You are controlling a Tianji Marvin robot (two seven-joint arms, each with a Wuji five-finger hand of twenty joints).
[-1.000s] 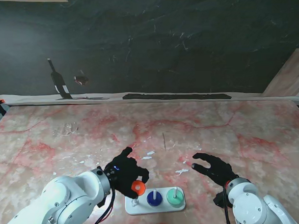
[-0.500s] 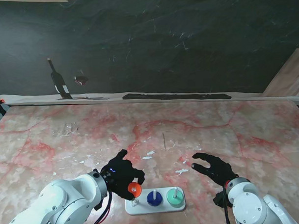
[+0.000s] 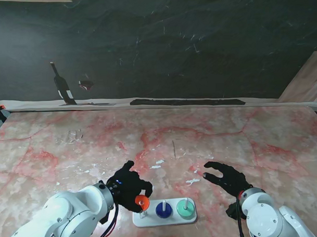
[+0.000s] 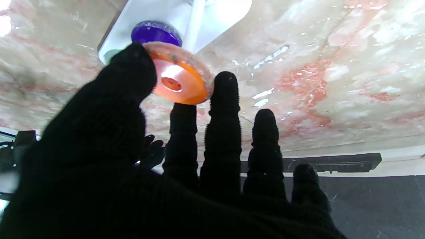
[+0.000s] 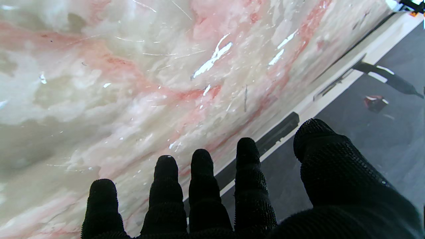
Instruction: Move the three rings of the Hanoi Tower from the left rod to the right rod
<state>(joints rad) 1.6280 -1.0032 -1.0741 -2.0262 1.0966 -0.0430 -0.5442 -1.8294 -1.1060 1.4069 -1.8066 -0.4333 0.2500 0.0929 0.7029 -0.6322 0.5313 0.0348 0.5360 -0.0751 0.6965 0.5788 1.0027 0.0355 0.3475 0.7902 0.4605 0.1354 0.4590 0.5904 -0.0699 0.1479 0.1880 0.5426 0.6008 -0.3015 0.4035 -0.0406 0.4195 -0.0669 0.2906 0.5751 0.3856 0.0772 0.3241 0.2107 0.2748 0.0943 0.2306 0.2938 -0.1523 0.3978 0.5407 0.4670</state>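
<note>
Three rings in play, three views logged.

Stand view: the white base [image 3: 164,218] sits near me on the marble surface [image 3: 227,137], with three rods. The blue ring [image 3: 163,209] is on the middle rod and the green ring [image 3: 185,207] on the right rod. The left robot hand [image 3: 128,187] has its fingers closed on the orange ring [image 3: 141,203], held tilted just over the left rod [image 3: 142,213], whose lower part shows beneath it. The right robot hand [image 3: 225,177] holds nothing, fingers spread, hovering to the right of the base and apart from it. My reading: it is parked there to leave the left arm free over the rods.

Left wrist view: the orange ring [image 4: 179,79] is pinched by its rim between the thumb [image 4: 132,71] on one side and fingertips [image 4: 225,86] on the other, so the centre hole stays uncovered; that grip suits threading a rod. The ring is tilted, hole facing the camera. The left rod [image 4: 196,23] and the blue ring [image 4: 156,32] lie just beyond it. Whether the ring touches the rod I cannot tell.

Right wrist view: the right robot hand [image 5: 245,199] shows all five fingers extended and separated over bare marble, nothing between them.

Judgement: the orange ring is not seated on any rod now; it would need levelling before it slides onto one.
</note>
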